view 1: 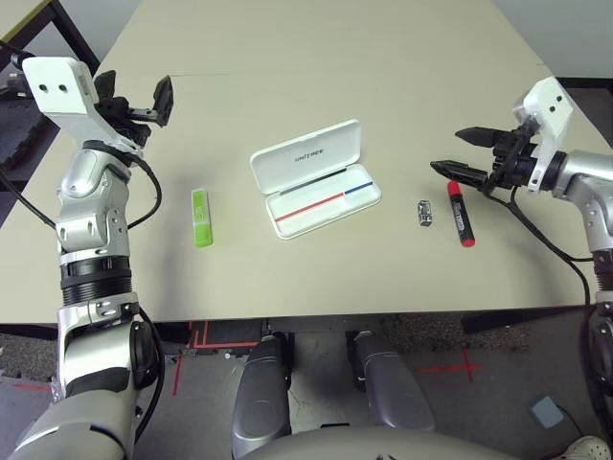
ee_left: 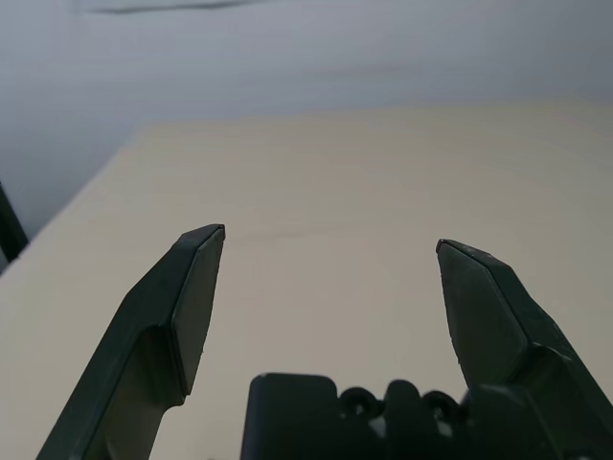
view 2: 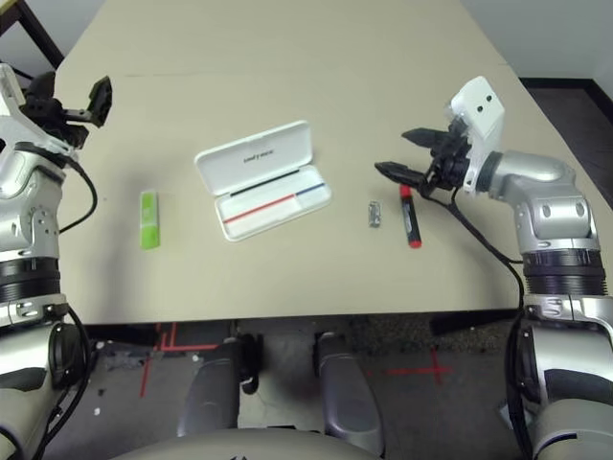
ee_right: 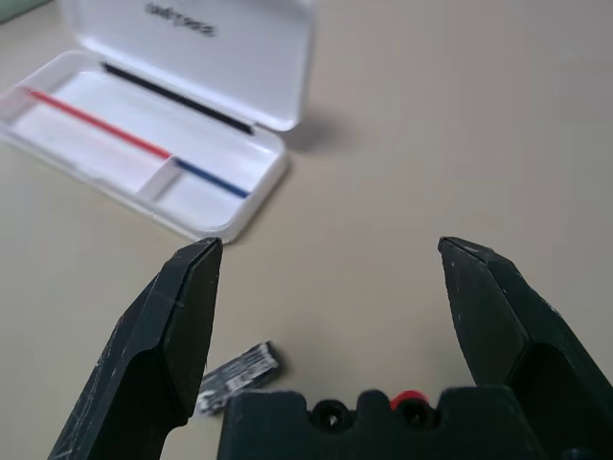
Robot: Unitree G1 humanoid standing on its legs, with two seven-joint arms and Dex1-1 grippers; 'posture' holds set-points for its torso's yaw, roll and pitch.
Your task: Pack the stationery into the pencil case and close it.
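— Nearest the near edge, what lies on the bench (view 1: 402,57)?

— Green stick (view 1: 201,218), flat and bright, lying lengthwise on the left side, with bare bench all round it.

— And the left claw (view 1: 134,101)?

— Raised at the far left, well beyond the stick, its two black fingers spread wide with nothing between them. It touches nothing; in its wrist view it faces plain bench top and a pale wall.

— Moving right?

— Pencil case (view 1: 314,178), white, near the middle, lying open at a slant. Its lid is folded back on the far side and carries small grey lettering that reads "UNITREE". The tray on the near side has a red stripe and a shorter blue stripe end to end; I see nothing inside it.

— Then?

— Right of the case, apart from it, a tiny silver-black metal piece (view 1: 425,213). Just beside that, further right, the red marker (view 1: 461,215) with a red end towards the far side and a dark label whose writing is too small to read.

— The right claw (view 1: 471,153)?

— At the right, pointing left towards the case, above the marker's far end, fingers fully parted and holding nothing. Nothing stands between it and the three items.

— Anything else?

— Red tape marks (view 1: 450,367) on the floor below the near edge.
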